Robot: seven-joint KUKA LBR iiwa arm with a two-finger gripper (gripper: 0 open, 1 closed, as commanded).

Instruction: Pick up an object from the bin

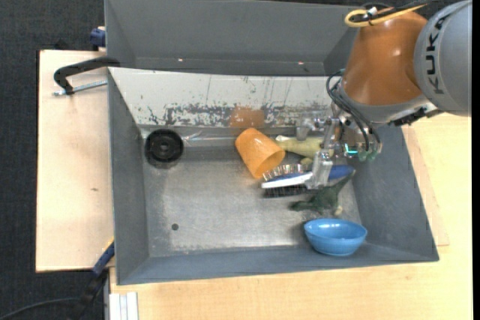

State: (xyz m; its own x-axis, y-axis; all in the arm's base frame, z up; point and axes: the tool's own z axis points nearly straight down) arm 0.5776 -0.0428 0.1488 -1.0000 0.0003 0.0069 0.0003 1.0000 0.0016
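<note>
- Camera view: grey metal bin (127, 183); arm (382, 64) with its orange cover comes in from the right and reaches down into the bin's right half.
- pincer (322, 173) sits low in a small heap at right-centre of the bin floor, with its tip at the right end of a brush (287, 182).
- The brush has a blue handle and dark bristles. It lies roughly flat, running left to right, just in front of the cup.
- Pincer state: cannot tell how far apart it is, and cannot tell whether it has hold of anything. Its tip is lost among the heaped things.
- orange cup (259, 151) lies on its side just left of the pincer, touching the brush's upper-left part.
- pale yellowish thing (296, 146) lies between the cup and the pincer, towards the back wall; its kind is unclear.
- green toy dinosaur (324, 200) is just in front of the pincer, beside the brush's right end.
- blue bowl (335, 236) stands upright near the front wall, right side, just in front of the dinosaur and apart from the pincer.
- black round thing (163, 147) lies alone at the left by the back wall, well apart from the heap.
</note>
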